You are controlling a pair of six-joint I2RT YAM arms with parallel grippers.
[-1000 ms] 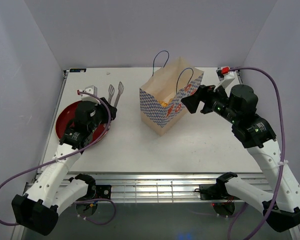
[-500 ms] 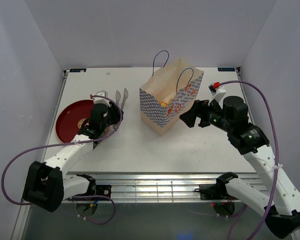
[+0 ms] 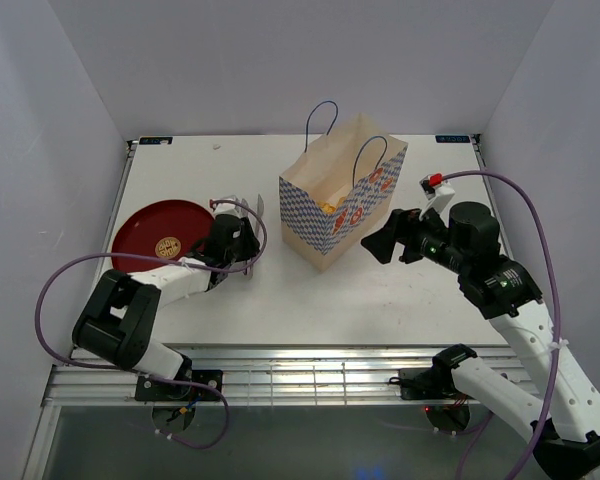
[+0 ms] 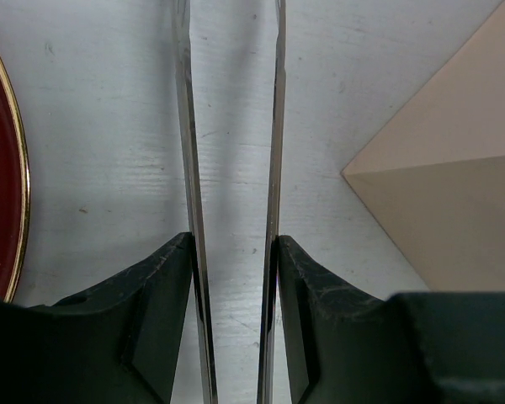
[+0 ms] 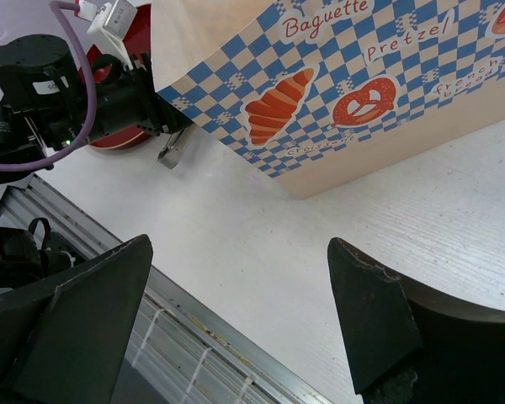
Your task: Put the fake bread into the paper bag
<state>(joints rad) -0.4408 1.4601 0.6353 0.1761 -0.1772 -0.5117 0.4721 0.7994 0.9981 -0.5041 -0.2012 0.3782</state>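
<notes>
The paper bag [image 3: 332,205] stands open at the table's middle back, and an orange piece of fake bread [image 3: 328,207] shows inside it. My left gripper [image 3: 242,246] lies low on the table between the plate and the bag, shut on the silver tongs [image 4: 274,126]. Its fingers [image 4: 164,278] press both tong arms from outside. The tongs point toward the back of the table, left of the bag. My right gripper [image 3: 378,238] hovers open and empty just right of the bag. In the right wrist view the right gripper [image 5: 237,244] faces the bag's checked side [image 5: 337,84].
The round dark-red plate [image 3: 150,232] sits at the left with no bread on it; its rim also shows in the left wrist view [image 4: 4,168]. The table's metal front edge [image 5: 177,328] runs below the right gripper.
My left arm has swung right from over the plate toward the bag, taking the tongs with it and dropping low. My right gripper has pulled back slightly from the bag.
</notes>
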